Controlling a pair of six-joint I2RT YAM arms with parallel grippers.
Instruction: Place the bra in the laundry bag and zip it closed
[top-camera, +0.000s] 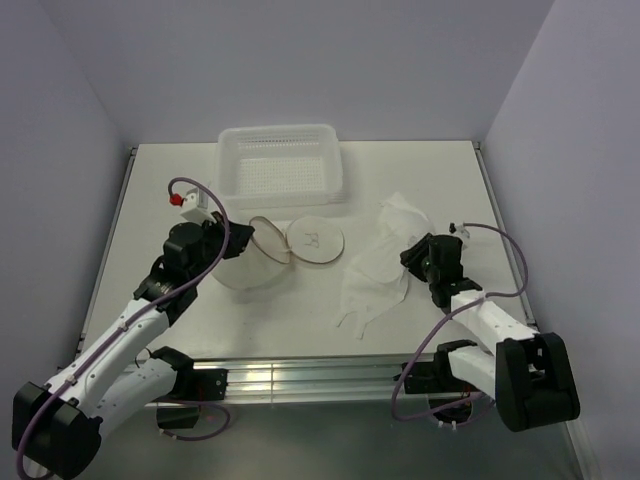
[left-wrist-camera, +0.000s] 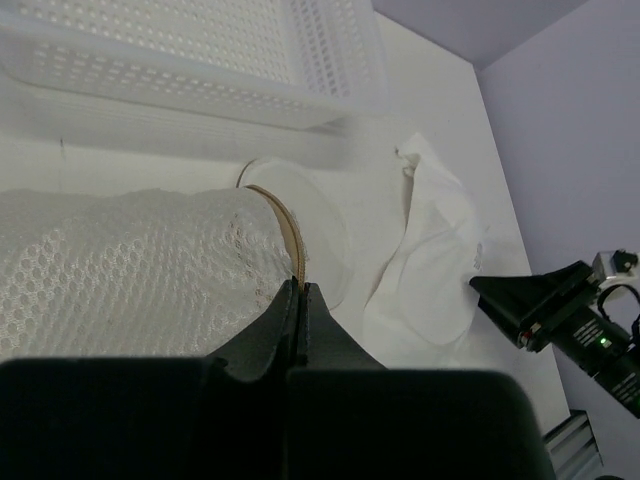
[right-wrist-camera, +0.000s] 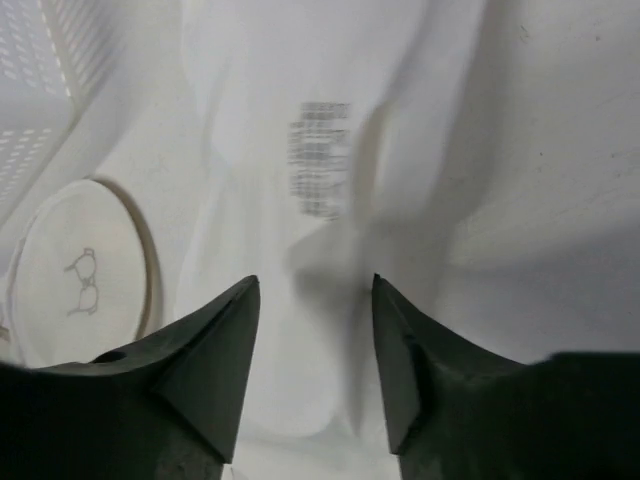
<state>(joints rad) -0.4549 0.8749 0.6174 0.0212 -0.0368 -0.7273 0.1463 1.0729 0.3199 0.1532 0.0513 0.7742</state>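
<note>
Closest to the lens in the left wrist view, the left hand (left-wrist-camera: 300, 292) is seen with its two black fingers (left-wrist-camera: 325, 325) pressed together, and the tan rim of the laundry bag (left-wrist-camera: 130, 260) is pinched at their tips. One mesh disc of the bag is held raised off the surface (top-camera: 450, 190) and tilted, and the left half of that view is filled by it. The other disc, marked with the small black bra drawing, is laid flat on the surface just to the right, and the two discs are met at their edges, so the bag is seen unzipped and spread open like a clamshell. From above, the bag is found near the middle of the surface, slightly left, just on the near side of the white perforated basket (top-camera: 280, 165), which is set at the far edge. The bra (top-camera: 385, 262) is found outside the bag, crumpled on the surface to the right of the flat disc and close beside it; whether the two touch cannot be told. The right hand (right-wrist-camera: 315, 285) is positioned at the right side of the bra, fingers spread with a clear gap between them. White fabric with a grey printed label is seen past that gap, and nothing is seen clamped between the tips. Whether the tips touch the cloth cannot be told.
</note>
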